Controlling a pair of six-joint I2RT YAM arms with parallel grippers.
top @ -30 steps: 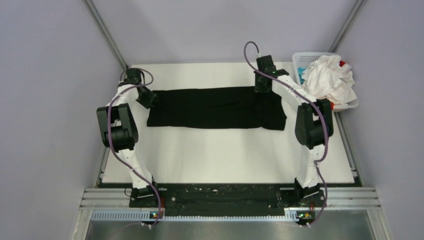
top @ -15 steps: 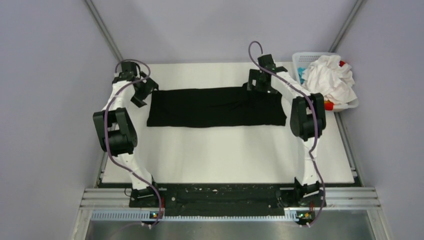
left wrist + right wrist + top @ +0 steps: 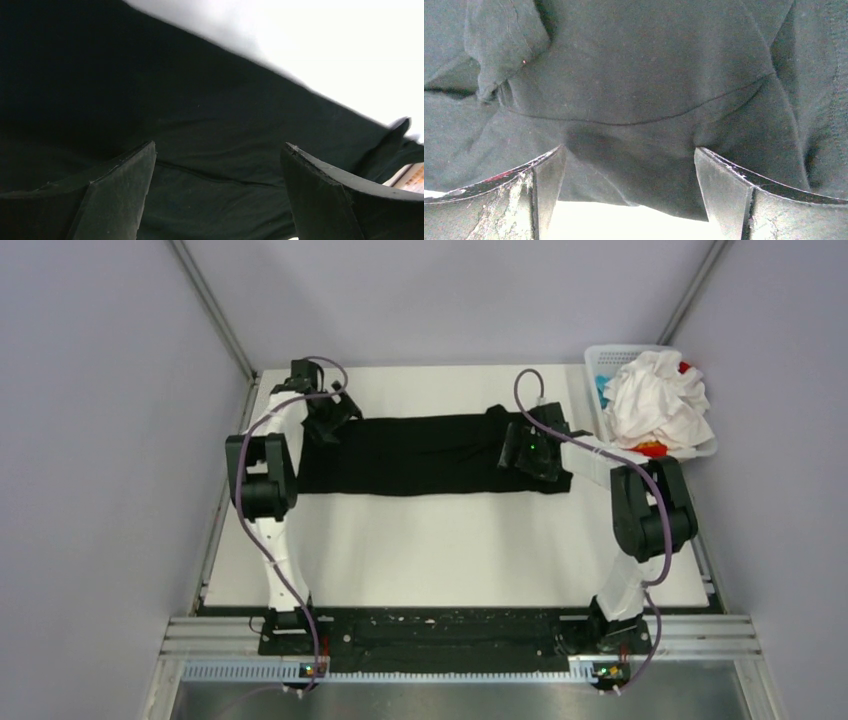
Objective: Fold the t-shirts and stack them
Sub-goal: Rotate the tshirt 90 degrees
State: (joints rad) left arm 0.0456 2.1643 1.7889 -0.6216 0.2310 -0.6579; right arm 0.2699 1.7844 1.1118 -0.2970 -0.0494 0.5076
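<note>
At far half of counter (image 3: 450, 540): black t-shirt (image 3: 430, 455), folded band, long axis L–R along far edge. L end effector (image 3: 323, 430) over its left end, R end effector (image 3: 512, 454) over right end. Both jaws apart, nothing held. Rest: white t-shirts (image 3: 655, 400) in basket (image 3: 598, 358), far right corner.

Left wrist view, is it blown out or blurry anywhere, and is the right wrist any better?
Left wrist: table washed out white, black t-shirt underexposed, its edge soft. Right wrist: cloth evenly lit, seam sharp; only the strip between the fingers glares.
</note>
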